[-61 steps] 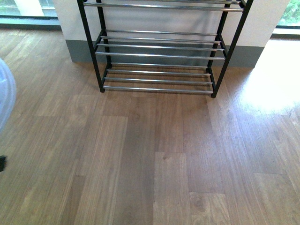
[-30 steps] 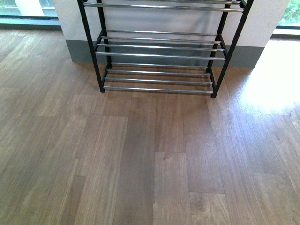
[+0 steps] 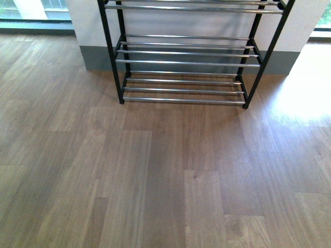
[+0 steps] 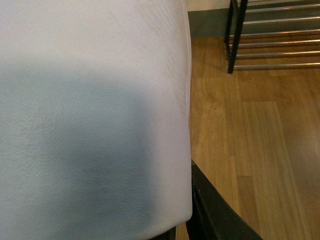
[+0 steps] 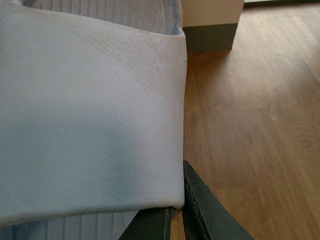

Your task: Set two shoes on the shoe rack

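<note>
The shoe rack (image 3: 183, 62), a black frame with chrome bars, stands against the wall at the back in the front view; neither arm nor any shoe shows there. One shoe (image 4: 95, 115), white with a finely textured surface, fills most of the left wrist view, and my left gripper (image 4: 182, 225) is shut on its edge; the rack's corner (image 4: 270, 35) lies beyond it. The other shoe (image 5: 90, 115), white with a ribbed part above and below, sits in my right gripper (image 5: 176, 216), which is shut on its edge.
Wooden plank floor (image 3: 165, 175) stretches from the camera to the rack. A white wall with grey skirting (image 3: 95, 57) runs behind the rack, and its corner (image 5: 210, 35) shows in the right wrist view. Bright sunlight falls on the floor at the right (image 3: 305, 98).
The rack has shifted slightly right in the front view. A pale blurred shape at the left edge earlier is gone from that view.
</note>
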